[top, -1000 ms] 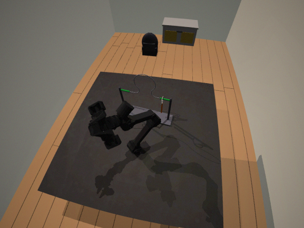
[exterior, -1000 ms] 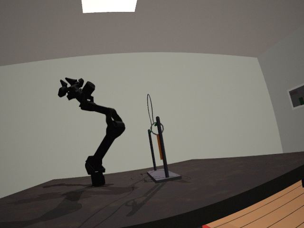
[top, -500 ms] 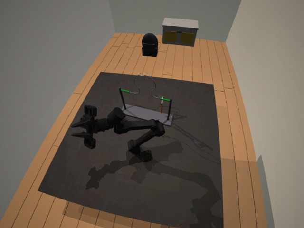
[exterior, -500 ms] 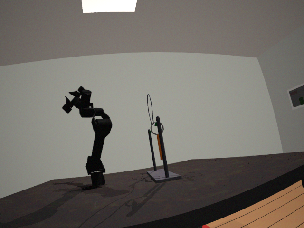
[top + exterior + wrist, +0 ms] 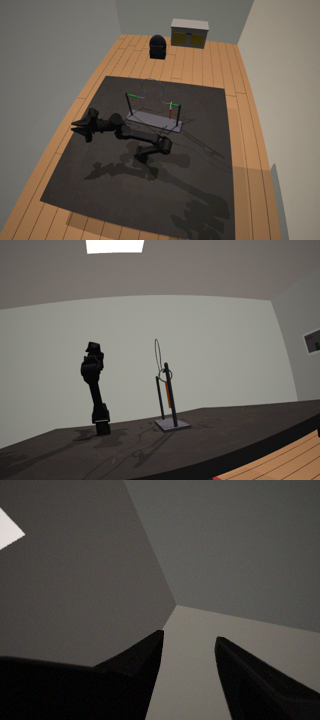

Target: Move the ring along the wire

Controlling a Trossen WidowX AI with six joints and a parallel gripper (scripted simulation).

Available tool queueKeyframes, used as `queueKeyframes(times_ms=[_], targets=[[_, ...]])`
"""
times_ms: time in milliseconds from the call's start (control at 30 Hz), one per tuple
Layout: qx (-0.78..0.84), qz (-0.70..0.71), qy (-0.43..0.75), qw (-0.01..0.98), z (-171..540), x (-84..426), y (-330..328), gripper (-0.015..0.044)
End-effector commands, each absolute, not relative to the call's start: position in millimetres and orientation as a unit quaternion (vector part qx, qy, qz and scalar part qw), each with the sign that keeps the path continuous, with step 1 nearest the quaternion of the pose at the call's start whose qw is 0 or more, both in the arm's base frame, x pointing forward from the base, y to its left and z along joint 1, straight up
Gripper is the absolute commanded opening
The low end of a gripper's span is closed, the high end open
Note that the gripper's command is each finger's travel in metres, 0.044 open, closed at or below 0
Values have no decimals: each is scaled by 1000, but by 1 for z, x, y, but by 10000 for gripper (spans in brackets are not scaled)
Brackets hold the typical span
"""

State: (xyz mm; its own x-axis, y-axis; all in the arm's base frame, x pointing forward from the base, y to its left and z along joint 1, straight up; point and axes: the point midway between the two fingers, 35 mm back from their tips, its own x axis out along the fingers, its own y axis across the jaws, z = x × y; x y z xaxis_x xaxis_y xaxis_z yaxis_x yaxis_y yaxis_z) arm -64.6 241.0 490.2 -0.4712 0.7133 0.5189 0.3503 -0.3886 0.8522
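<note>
On the dark surface, the ring hangs beside the right post, with the arm stretched left and apart from it

At the near side of the surface (image 5: 201, 103) (image 5: 232, 426), the black arm (image 5: 140, 135) (image 5: 96, 392) rises from its base and bends, its upper part running leftward. Its end effector (image 5: 71, 126) (image 5: 189, 640) points left, well apart from the stand. Its two fingers stand partly open with a gap between the tips, holding nothing and touching nothing.

Farther off, a pale base plate (image 5: 155, 120) (image 5: 165, 429) carries a left post (image 5: 129, 104) (image 5: 160, 400) and a right post (image 5: 178, 116) (image 5: 171, 395). Between them the wire (image 5: 163, 90) (image 5: 155, 343) loops upward. The ring (image 5: 170, 105) (image 5: 171, 374) is around the right green part (image 5: 176, 105) (image 5: 164, 370), its orange handle (image 5: 170, 114) (image 5: 168, 395) hanging down; the left green part (image 5: 131, 95) (image 5: 157, 378) bears no ring.

At the far end of the room stand a black rounded object (image 5: 157, 46) and, to its right, a grey cabinet (image 5: 189, 23) with yellow front panels; its inside is hidden.

The exterior view shows the ring's round outline, seen nearly edge-on from the top, but the fingers cannot be made out there. The wrist view shows the finger gap against walls and ceiling, plus a bright panel (image 5: 7, 530) (image 5: 115, 245).
</note>
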Motion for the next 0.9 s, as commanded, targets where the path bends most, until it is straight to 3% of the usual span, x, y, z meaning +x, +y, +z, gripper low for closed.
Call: queueKeyframes(times_ms=[0,433,867], targets=[[504,673,500,207,468,-38,261,160],[508,652,368,427,406,69,282,160],[469,577,255,618,343,176,250,160]])
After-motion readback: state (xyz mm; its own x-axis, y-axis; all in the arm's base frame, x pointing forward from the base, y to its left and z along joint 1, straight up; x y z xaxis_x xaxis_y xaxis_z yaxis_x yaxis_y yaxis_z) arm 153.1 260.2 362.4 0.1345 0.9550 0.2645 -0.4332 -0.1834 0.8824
